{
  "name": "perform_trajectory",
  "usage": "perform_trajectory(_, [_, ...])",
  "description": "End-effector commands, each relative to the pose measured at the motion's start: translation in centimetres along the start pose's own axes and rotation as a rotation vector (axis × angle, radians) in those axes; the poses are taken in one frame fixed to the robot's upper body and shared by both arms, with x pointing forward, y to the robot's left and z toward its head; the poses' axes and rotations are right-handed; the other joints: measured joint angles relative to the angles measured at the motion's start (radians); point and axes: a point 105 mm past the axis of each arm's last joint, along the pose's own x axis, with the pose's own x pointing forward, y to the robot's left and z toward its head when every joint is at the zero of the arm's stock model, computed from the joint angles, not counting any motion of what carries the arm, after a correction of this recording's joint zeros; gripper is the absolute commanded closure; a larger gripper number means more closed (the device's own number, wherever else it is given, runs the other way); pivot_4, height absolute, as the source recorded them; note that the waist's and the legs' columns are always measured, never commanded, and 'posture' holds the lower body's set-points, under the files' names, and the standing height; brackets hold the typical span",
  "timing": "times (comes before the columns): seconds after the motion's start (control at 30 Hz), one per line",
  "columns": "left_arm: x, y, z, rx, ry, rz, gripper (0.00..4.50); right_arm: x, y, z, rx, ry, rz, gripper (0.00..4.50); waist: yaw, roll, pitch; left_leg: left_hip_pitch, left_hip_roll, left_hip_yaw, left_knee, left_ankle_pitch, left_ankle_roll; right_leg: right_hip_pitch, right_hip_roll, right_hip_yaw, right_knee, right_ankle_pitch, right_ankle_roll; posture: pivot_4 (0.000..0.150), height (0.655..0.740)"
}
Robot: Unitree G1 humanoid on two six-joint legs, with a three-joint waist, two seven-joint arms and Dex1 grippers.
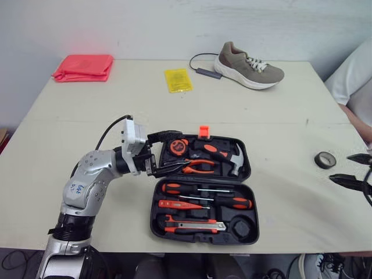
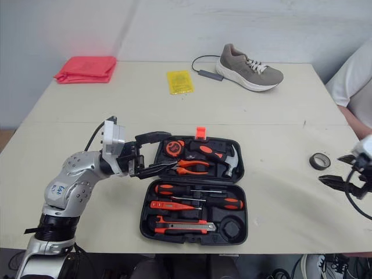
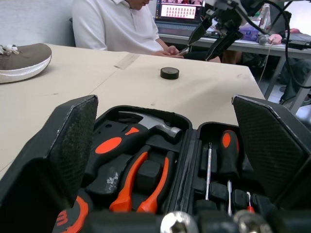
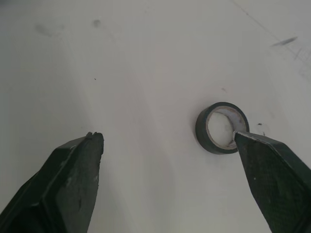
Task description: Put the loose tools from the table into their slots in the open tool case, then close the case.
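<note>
The black tool case [image 1: 204, 240] lies open at the table's front centre. It holds a hammer [image 1: 224, 156], orange pliers [image 1: 196, 167], a tape measure [image 1: 176, 146], screwdrivers [image 1: 203, 190] and a utility knife [image 1: 192, 225]. A round slot [image 1: 244, 227] at its front right is empty. A black tape roll [image 1: 325, 160] lies loose on the table to the right of the case. My left gripper [image 1: 173, 152] hangs open over the left end of the case's far half, by the tape measure. My right gripper [image 1: 350, 169] stands open just right of the tape roll [image 4: 222, 127], nothing between its fingers.
A grey shoe [image 1: 247, 65] with a cable and adapter [image 1: 203, 71] sits at the back. A yellow packet [image 1: 178, 80] lies back centre and a red cloth [image 1: 84, 67] back left. A person in a white shirt [image 1: 356, 78] sits at the right edge.
</note>
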Motion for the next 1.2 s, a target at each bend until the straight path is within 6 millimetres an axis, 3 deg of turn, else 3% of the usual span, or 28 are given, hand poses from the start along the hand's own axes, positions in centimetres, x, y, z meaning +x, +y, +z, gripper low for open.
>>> perform_trajectory(0.03, [1.0, -1.2, 0.8, 0.006, -0.031, -0.071, 0.03, 0.8, -0.9, -0.4, 0.030, 0.065, 0.015, 0.00, -0.001, 0.002, 0.001, 0.000, 0.000, 0.000, 0.001, 0.000, 0.000, 0.000, 0.000, 0.000, 0.001, 0.000, 0.000, 0.150, 0.7400])
perform_trajectory(0.3, [1.5, -4.1, 0.2, -0.024, 0.012, -0.220, 0.03, 3.7, -2.6, -0.9, 0.024, 0.113, 0.033, 0.00, -0.004, 0.007, 0.005, 0.000, 0.000, 0.001, 0.005, 0.000, 0.000, -0.001, 0.001, 0.000, 0.004, 0.000, 0.000, 0.150, 0.7400])
perform_trajectory(0.73, [1.8, -4.4, 0.6, -0.018, 0.020, -0.209, 0.03, 6.1, -4.2, -1.3, 0.096, 0.129, -0.021, 0.00, -0.020, 0.012, 0.009, 0.000, 0.001, 0.001, 0.006, 0.000, -0.001, -0.001, 0.001, 0.001, 0.005, 0.000, 0.000, 0.150, 0.7400])
perform_trajectory(0.9, [1.9, -4.3, 0.7, -0.013, 0.024, -0.215, 0.03, 7.1, -3.9, -1.4, 0.135, 0.124, -0.008, 0.00, -0.020, 0.012, 0.009, 0.000, 0.001, 0.001, 0.007, 0.000, -0.001, -0.001, 0.001, 0.001, 0.006, 0.000, 0.000, 0.150, 0.7400])
perform_trajectory(1.0, [2.0, -4.2, 0.7, -0.012, 0.026, -0.217, 0.00, 7.6, -3.7, -1.6, 0.143, 0.128, -0.005, 0.91, -0.020, 0.012, 0.009, 0.000, 0.001, 0.001, 0.007, 0.000, -0.001, -0.001, 0.001, 0.000, 0.006, 0.000, 0.000, 0.150, 0.7400])
perform_trajectory(1.2, [2.0, -4.3, 0.7, -0.006, 0.030, -0.222, 0.00, 7.4, -3.9, -1.5, 0.102, 0.106, -0.017, 3.66, -0.018, 0.012, 0.009, 0.000, 0.000, 0.001, 0.010, 0.000, -0.001, 0.001, 0.001, 0.000, 0.006, 0.001, 0.001, 0.150, 0.7400])
